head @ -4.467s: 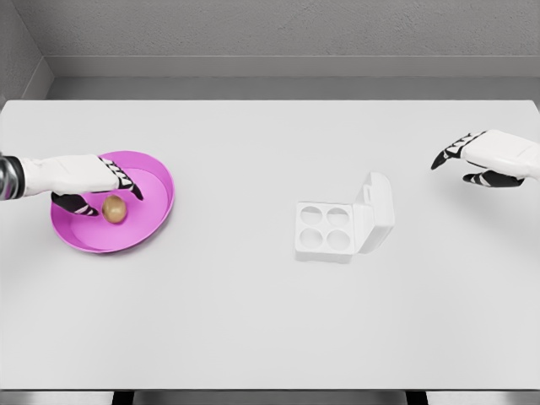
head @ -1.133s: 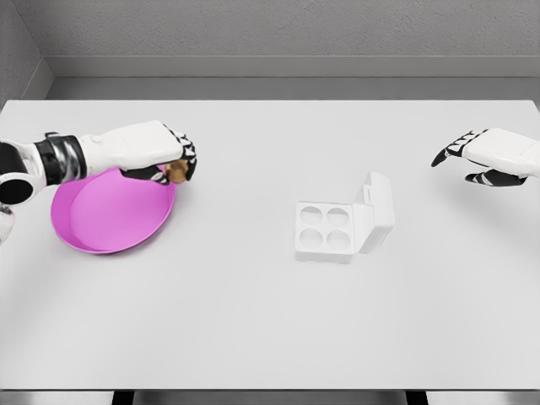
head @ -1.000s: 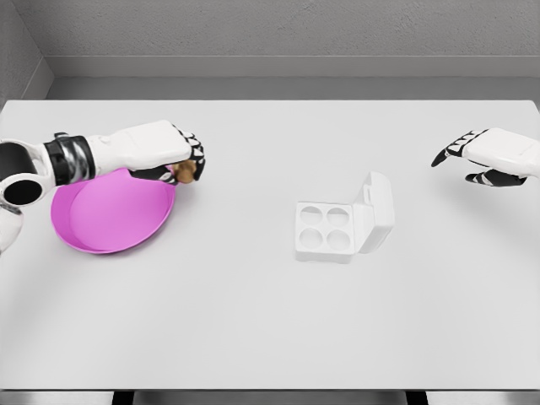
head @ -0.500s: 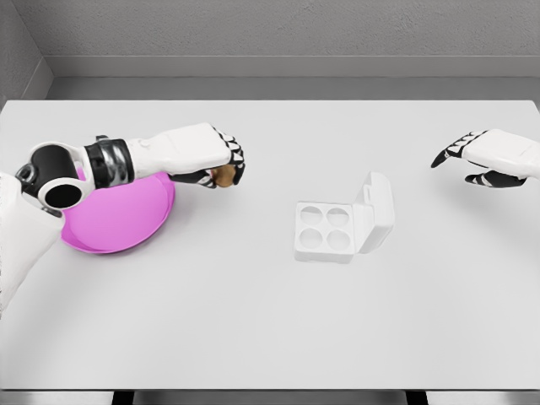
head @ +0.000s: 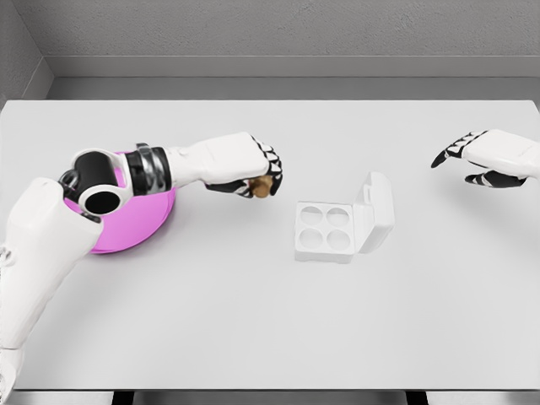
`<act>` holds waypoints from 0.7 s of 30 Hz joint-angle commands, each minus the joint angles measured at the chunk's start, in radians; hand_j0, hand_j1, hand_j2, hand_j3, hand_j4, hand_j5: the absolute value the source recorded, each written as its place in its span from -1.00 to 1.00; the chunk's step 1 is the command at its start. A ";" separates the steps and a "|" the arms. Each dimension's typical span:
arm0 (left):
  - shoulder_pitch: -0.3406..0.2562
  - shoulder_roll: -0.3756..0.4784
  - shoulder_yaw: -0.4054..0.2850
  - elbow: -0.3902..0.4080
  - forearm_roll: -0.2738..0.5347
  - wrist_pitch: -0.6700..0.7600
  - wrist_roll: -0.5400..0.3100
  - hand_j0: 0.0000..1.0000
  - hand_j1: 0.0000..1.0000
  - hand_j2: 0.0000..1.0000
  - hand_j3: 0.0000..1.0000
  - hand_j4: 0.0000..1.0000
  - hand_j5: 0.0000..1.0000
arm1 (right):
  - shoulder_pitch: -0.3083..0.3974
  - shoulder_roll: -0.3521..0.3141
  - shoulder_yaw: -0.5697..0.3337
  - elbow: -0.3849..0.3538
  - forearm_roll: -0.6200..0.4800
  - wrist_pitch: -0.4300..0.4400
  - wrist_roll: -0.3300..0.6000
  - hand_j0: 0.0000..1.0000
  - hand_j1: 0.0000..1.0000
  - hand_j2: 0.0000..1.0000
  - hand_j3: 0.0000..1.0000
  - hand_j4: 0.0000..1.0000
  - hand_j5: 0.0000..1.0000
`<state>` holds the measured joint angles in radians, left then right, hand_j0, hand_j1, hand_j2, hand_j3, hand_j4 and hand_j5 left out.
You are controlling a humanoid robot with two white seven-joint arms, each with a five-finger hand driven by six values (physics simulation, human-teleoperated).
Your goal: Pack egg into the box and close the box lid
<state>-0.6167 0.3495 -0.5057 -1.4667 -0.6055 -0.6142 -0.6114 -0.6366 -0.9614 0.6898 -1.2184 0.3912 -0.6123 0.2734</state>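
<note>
My left hand (head: 260,175) is curled around a small brown egg (head: 262,186), held above the table a short way left of the box. The white egg box (head: 344,224) lies at the table's middle right, its lid (head: 377,207) standing open on the right side and its four cups showing empty. My right hand (head: 477,159) hovers at the far right edge, fingers relaxed and holding nothing, well apart from the box.
A magenta bowl (head: 139,226) sits at the left, partly covered by my left forearm (head: 93,190) and elbow. The white table (head: 270,321) ends at a grey wall behind.
My left hand has carried the egg out of the magenta bowl and rightward across the table toward the box. The right hand and the box stay where they were.
</note>
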 commanded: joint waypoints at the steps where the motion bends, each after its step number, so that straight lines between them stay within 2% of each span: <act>1: 0.000 -0.017 -0.004 0.000 0.003 0.003 0.001 -0.25 -0.25 -0.25 -0.25 -0.25 -0.25 | 0.000 0.000 -0.001 0.002 -0.005 0.001 0.000 0.38 0.38 0.38 0.38 0.38 0.38; 12: 0.000 -0.135 -0.002 0.022 -0.059 0.003 0.001 -0.25 -0.25 -0.25 -0.25 -0.25 -0.25 | 0.002 0.009 0.001 0.010 0.008 0.001 0.000 0.38 0.38 0.38 0.38 0.38 0.38; 21: 0.005 -0.181 -0.023 0.048 -0.092 0.003 0.001 -0.24 -0.24 -0.24 -0.24 -0.24 -0.24 | 0.012 0.004 0.002 0.019 0.008 0.001 0.000 0.39 0.39 0.39 0.39 0.39 0.39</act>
<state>-0.6105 0.1771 -0.5263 -1.4257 -0.6996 -0.6143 -0.6115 -0.6228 -0.9537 0.6923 -1.1993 0.4048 -0.6124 0.2738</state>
